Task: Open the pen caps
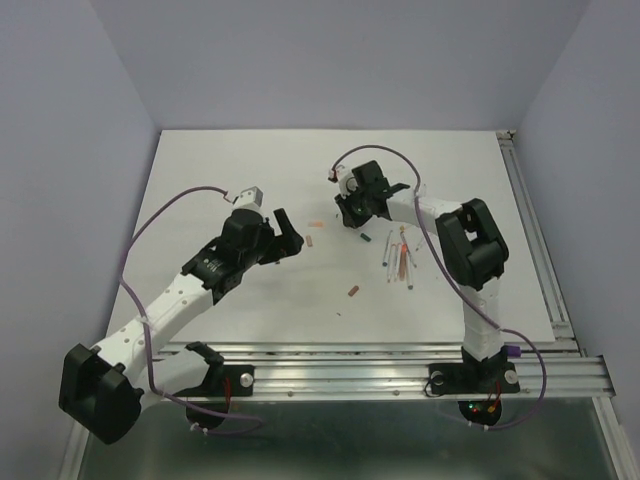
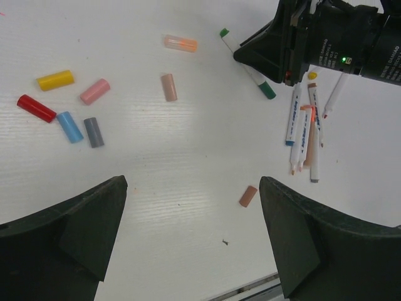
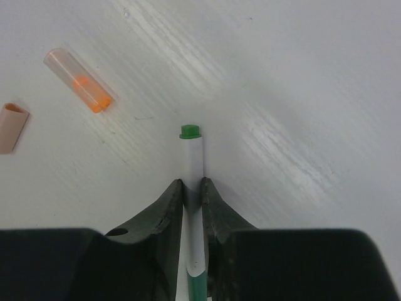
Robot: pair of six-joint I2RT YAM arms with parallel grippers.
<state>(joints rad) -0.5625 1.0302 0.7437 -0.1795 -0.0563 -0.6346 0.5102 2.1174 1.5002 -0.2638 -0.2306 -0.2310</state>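
My right gripper (image 3: 192, 183) is shut on the white barrel of a green pen (image 3: 193, 157) that lies on the table. The pen's green cap (image 3: 198, 288) sits back between the finger bases, and its small green end plug (image 3: 190, 132) points away. In the left wrist view this pen (image 2: 247, 66) runs out from under the right gripper (image 2: 276, 53), with the green cap (image 2: 267, 91) still on it. My left gripper (image 2: 193, 182) hovers open over bare table, holding nothing. Loose pen caps lie around: yellow (image 2: 55, 79), pink (image 2: 94, 91), red (image 2: 36, 108), blue (image 2: 69, 126), grey (image 2: 94, 132), tan (image 2: 168, 87), clear orange (image 2: 180, 43), brown (image 2: 248, 195).
Several uncapped pens (image 2: 307, 125) lie bunched to the right of the green pen, also seen as a pile of pens (image 1: 400, 258) near the right arm. The aluminium rail (image 1: 400, 350) runs along the table's near edge.
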